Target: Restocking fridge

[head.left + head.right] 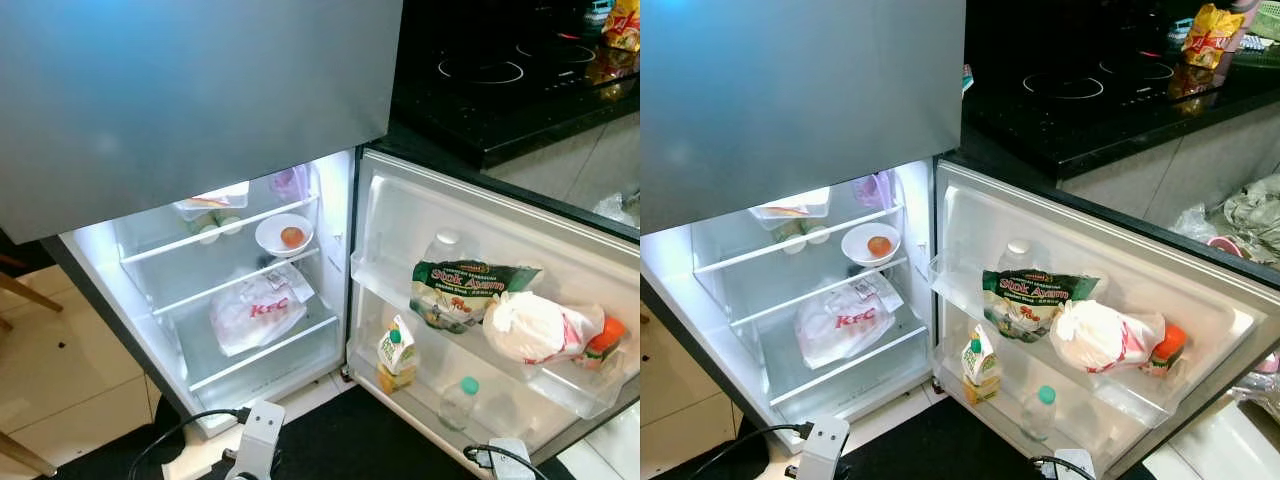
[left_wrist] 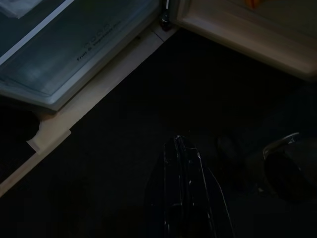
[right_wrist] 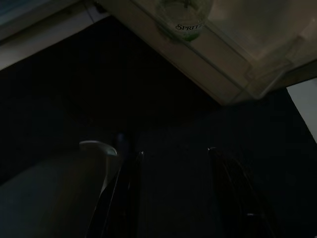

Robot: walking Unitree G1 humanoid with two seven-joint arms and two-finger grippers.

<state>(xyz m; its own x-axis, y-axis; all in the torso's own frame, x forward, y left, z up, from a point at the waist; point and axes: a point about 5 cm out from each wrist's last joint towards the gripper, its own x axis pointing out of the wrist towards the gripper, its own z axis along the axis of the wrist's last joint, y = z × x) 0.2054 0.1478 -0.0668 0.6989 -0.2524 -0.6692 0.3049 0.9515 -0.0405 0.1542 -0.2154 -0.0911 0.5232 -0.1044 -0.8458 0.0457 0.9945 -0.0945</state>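
We're standing at the open white fridge [image 1: 340,300], both arms hanging low over the dark floor mat in front of it. The left gripper [image 2: 182,163] is clenched, fingers pressed together, holding nothing. The right gripper [image 3: 173,168] hangs with its fingers spread apart, also empty.

Stock is already inside. Within the fridge, a white KFC plastic bag [image 1: 255,312] lies on the lower glass shelf, and a white bowl with an orange fruit [image 1: 284,236] sits on the shelf above it. On the fridge door, a green Stok Ayam packet [image 1: 462,290] leans beside a knotted white plastic bag [image 1: 535,328], with a small yellow-green juice carton [image 1: 396,352] and a clear green-capped bottle [image 1: 459,401] in the rack below.

What worries us: that upper door rack looks crowded, so another item pushed in could tip the white bag out.

The right wrist view catches a Spritzer label on the bottle; the head views can't resolve it. They alone show all the shelves.
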